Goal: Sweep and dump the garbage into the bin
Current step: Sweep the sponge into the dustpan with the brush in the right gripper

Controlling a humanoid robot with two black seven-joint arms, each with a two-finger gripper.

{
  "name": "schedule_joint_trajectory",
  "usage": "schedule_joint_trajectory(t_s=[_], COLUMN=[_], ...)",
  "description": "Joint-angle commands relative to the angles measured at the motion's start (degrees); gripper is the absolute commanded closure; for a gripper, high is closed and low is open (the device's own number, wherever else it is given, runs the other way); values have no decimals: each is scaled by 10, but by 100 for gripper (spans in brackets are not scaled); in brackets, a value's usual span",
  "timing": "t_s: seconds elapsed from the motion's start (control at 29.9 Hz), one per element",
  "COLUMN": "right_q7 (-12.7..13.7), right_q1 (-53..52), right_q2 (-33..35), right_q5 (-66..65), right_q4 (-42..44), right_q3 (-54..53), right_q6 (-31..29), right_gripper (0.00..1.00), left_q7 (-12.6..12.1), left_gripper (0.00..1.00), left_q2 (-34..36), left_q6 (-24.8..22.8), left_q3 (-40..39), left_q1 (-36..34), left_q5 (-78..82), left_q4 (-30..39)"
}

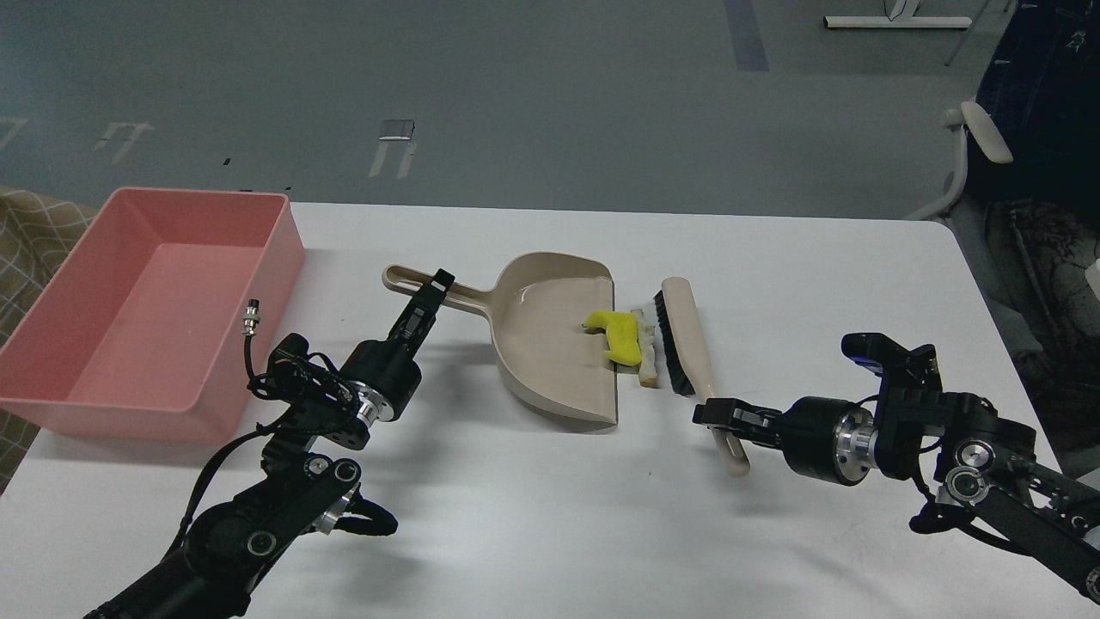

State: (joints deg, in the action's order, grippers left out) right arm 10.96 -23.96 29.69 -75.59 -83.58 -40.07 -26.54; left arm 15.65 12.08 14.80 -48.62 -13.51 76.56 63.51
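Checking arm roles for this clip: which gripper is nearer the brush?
Right. The right gripper is at the brush handle's near end, touching or nearly so. The left gripper is across the dustpan, at its handle.

The left gripper (438,285) is seen lengthwise and dark; its fingers lie over the dustpan handle (468,297), so I cannot tell if they grip it or only stay above it. They hide a short part of the handle under them.

The right gripper (706,414) covers the brush handle (718,404) near its end; its two fingers cannot be told apart, so contact is unclear.

The beige scrap (646,361) is partly hidden behind the yellow scrap (619,337) on the side toward the right fingers.

The left arm is cut off by the bottom edge, the right arm by the right edge, the bin (51,404) by the left edge.
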Motion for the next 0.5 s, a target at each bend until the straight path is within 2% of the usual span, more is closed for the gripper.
schedule_joint_trajectory(t_s=[0.0,0.47], right_q7=[-1,-2], right_q1=[-5,-21], right_q2=[-25,-93], right_q5=[0,3], right_q4=[11,10], right_q3=[0,-2], right_q6=[0,-10], right_gripper=[100,100], left_q7=[0,0], left_gripper=[100,100], left_q2=[0,-4], left_q6=[1,1], left_q3=[1,5], left_q1=[1,1], left_q5=[0,0], left_q4=[0,0])
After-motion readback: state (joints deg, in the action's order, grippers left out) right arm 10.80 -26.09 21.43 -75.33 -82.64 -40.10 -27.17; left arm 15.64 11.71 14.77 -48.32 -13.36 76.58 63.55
